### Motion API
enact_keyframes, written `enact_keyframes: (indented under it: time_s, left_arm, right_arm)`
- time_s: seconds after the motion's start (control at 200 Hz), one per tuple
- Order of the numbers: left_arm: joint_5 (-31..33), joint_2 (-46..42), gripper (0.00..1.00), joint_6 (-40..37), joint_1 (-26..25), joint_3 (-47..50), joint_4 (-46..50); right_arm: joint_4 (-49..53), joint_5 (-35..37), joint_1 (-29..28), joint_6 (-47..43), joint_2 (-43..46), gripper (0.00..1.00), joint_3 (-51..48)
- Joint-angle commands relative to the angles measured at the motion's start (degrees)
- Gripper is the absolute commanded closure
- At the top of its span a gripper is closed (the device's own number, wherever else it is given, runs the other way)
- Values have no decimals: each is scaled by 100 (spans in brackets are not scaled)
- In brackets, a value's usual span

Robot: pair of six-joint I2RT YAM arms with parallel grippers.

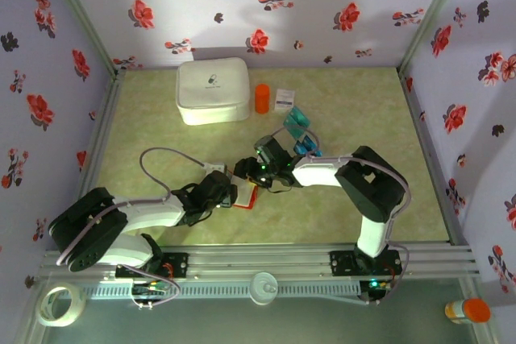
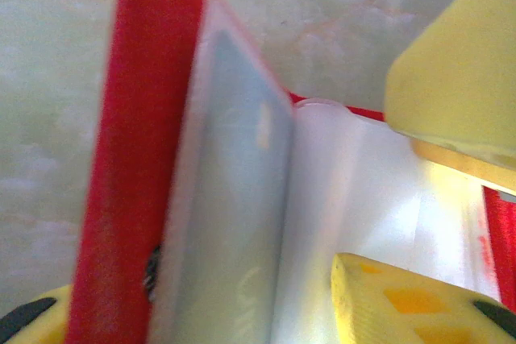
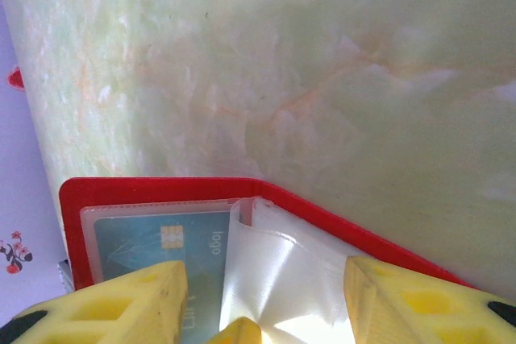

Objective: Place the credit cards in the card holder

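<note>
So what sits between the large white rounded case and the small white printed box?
An orange cylinder, close to the white rounded case and the white printed box; the top external view shows it.

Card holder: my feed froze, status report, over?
Left hand, right hand straddle open card holder, grip unclear. One card sleeved. Loose credit cards farther back. Nothing blocking.

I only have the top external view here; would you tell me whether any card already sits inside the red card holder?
Observer: Yes, the right wrist view shows a teal card with a chip, in a clear sleeve of the card holder.
Operator: Thank you; is the card holder fully open?
Observer: On the left wrist view one red half stands up steeply, like a half-open book.
</note>
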State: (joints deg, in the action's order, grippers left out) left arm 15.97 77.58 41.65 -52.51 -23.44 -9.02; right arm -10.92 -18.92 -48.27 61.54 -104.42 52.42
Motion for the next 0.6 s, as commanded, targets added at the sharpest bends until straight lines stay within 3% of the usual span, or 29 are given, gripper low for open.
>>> enact_keyframes:
  time_s: [0.0, 0.085, 0.395, 0.595]
  left_arm:
    - [-42, -100, 46, 50, -22, 112, 132]
    - [6, -163, 42, 41, -25, 112, 188]
    - [37, -252, 44, 23, -20, 112, 252]
    - [65, -308, 41, -1, -20, 110, 302]
  right_arm:
    - [-92, -149, -20, 196, -240, 46, 37]
    - [-134, -168, -16, 233, -238, 46, 57]
    - [-327, -268, 0, 336, -190, 52, 49]
    - [-601, -428, 6, 491, -230, 54, 60]
